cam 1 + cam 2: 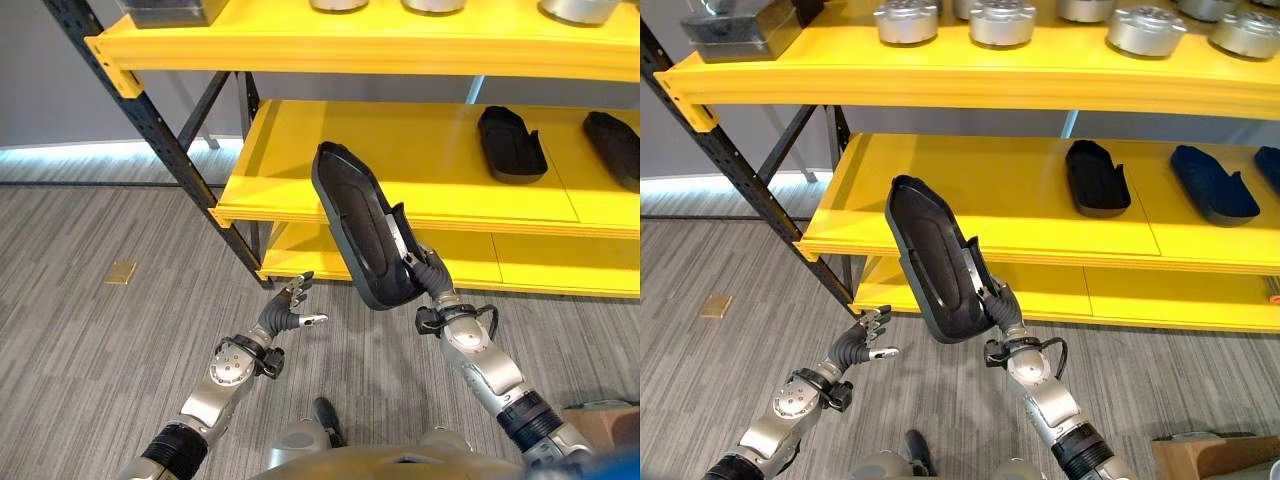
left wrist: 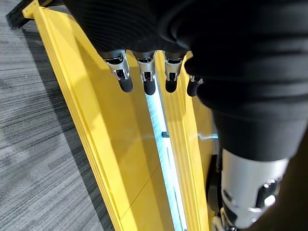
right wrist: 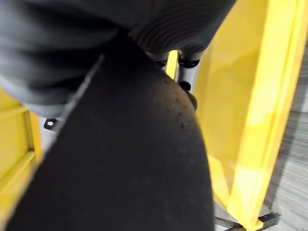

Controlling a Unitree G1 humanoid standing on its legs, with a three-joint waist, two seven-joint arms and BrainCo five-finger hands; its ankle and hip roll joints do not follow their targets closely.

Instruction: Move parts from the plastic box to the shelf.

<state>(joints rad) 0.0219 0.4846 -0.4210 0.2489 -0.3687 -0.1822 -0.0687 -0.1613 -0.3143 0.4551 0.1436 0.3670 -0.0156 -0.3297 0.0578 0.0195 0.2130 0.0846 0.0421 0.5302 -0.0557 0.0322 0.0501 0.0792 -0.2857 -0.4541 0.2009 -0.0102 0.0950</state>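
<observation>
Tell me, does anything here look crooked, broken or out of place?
Nothing looks damaged. The long black moulded plastic part is tilted on end only because the right hand grips its lower end before the yellow metal shelf, where similar dark parts lie flat. The left hand is empty.

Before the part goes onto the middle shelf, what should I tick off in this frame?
1. Right hand curled on the black part: ok.
2. Part lifted, in front of the middle shelf: ok.
3. Bare shelf space left of the placed black part: ok.
4. Left hand low, holding nothing, apart from the part: ok.
5. Firmness of grip: cannot tell.
</observation>
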